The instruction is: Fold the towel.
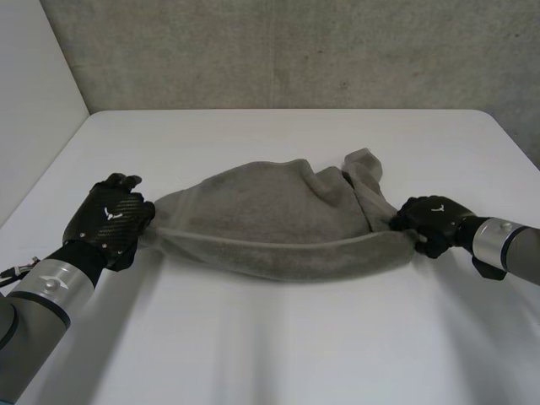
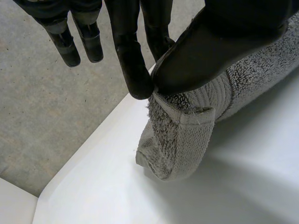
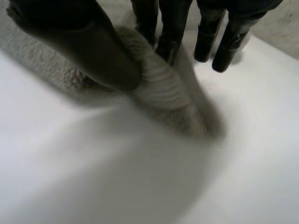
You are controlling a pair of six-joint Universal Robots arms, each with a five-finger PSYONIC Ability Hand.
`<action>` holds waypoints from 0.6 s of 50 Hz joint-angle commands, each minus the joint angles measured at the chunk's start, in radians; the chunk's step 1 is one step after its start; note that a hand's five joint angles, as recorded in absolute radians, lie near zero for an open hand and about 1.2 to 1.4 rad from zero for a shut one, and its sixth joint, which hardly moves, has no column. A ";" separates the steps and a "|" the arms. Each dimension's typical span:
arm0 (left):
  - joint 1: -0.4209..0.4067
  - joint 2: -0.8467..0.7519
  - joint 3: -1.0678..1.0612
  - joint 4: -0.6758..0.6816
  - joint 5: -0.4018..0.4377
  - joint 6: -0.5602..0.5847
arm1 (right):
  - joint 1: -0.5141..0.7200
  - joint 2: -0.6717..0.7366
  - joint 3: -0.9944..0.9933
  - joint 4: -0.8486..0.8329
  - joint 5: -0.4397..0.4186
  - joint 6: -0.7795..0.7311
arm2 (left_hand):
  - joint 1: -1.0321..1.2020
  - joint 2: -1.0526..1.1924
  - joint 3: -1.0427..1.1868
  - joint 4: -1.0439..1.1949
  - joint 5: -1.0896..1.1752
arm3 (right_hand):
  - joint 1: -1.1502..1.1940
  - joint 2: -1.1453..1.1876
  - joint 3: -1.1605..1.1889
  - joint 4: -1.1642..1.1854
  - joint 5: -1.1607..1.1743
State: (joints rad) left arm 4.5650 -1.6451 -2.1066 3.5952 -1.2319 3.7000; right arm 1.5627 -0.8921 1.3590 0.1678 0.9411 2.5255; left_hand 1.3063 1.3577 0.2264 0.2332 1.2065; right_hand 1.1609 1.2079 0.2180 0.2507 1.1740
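Note:
A grey towel [image 1: 278,224] lies bunched across the middle of the white table [image 1: 278,354], its near edge stretched in a band between my two hands. My left hand [image 1: 108,218] is at the towel's left end. In the left wrist view a finger and the thumb [image 2: 219,46] pinch a towel corner [image 2: 180,135], which hangs just above the table. My right hand [image 1: 430,221] is at the towel's right end. In the right wrist view the thumb [image 3: 79,44] and fingers [image 3: 170,32] close on the towel's edge [image 3: 163,93].
The table's far edge [image 1: 287,110] meets a grey wall. The wall [image 2: 56,107] shows beyond the table's edge in the left wrist view. Bare table lies in front of the towel.

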 commanded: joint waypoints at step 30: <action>-0.006 0.008 -0.006 0.000 0.000 0.000 | -0.073 -0.205 0.269 -0.021 -0.107 -0.054 | 0.090 0.039 -0.052 -0.059 0.015 | 0.225 0.178 -0.044 -0.076 0.038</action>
State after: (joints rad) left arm 4.5587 -1.6378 -2.1125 3.5972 -1.2318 3.7000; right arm 1.4885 -1.1144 1.6312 0.1487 0.8223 2.4445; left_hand 1.3063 1.3577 0.2264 0.2332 1.2066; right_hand 1.1267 1.1277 0.2180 0.2507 0.9495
